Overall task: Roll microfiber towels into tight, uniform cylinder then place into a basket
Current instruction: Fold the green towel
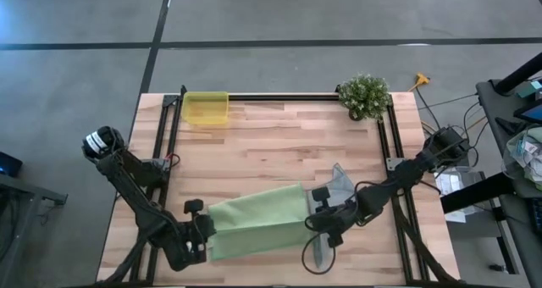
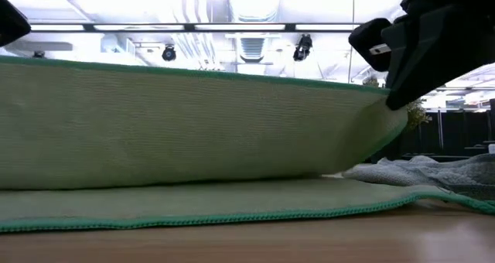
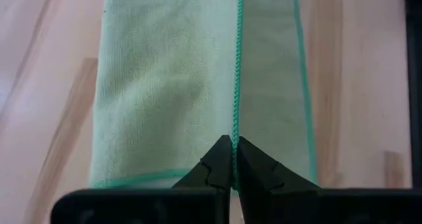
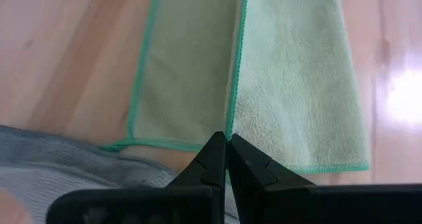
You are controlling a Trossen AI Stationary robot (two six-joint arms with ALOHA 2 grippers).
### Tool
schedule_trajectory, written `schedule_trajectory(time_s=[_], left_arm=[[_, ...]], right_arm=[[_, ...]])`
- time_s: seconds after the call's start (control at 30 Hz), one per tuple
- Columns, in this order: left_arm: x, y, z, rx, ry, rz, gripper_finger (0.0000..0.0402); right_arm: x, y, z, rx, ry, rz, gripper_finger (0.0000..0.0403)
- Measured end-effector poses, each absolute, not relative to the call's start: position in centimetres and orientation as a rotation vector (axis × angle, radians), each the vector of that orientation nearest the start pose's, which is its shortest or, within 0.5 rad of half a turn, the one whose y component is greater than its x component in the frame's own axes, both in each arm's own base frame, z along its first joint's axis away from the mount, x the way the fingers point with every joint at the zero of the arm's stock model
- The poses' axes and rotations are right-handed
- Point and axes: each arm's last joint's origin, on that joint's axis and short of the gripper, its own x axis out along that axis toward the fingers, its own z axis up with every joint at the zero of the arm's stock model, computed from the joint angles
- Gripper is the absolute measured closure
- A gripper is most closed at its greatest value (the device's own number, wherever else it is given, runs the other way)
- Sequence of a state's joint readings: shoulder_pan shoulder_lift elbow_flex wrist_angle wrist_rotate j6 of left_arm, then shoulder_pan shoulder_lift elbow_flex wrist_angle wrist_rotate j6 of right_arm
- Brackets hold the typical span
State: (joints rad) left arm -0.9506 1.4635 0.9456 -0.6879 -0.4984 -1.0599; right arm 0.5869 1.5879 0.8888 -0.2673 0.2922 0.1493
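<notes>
With the left gripper (image 3: pixel 234 148) and right gripper (image 4: pixel 226 145) each pinched on the light green towel's (image 1: pixel 254 220) raised hem, at the table's (image 1: pixel 279 144) six o'clock, both should carry it over level, keeping the fold square.

A light butcher-block wooden table (image 1: pixel 279 144) stands on a grey concrete floor (image 1: pixel 76 51) crossed by dark lines. A black metal frame (image 1: pixel 279 96) runs along the tabletop's far edge and down both sides. At the far right corner sits a small leafy potted plant (image 1: pixel 365 96). Beyond that corner, cables (image 1: pixel 449 102) trail across the floor, ending in a yellow connector (image 1: pixel 421 80). In the low view, ceiling lights (image 2: pixel 255 15) glow overhead.
</notes>
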Motion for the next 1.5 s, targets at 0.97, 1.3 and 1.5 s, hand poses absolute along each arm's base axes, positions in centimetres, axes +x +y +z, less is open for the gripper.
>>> schedule_trajectory(time_s=[0.97, 1.3, 1.5], left_arm=[[16.3, -21.8, 21.5, -0.192, 0.988, 0.062, 0.0402], [16.1, -21.7, 21.8, -0.194, 0.998, 0.05, 0.0402], [16.0, -21.5, 21.7, -0.188, 1.002, 0.059, 0.0402]], right_arm=[[25.1, 17.3, 16.3, -0.125, 0.805, 0.39, 0.0394], [25.5, 17.8, 15.0, -0.134, 0.808, 0.398, 0.0394], [26.6, 18.6, 11.9, -0.197, 0.913, 0.386, 0.0394]])
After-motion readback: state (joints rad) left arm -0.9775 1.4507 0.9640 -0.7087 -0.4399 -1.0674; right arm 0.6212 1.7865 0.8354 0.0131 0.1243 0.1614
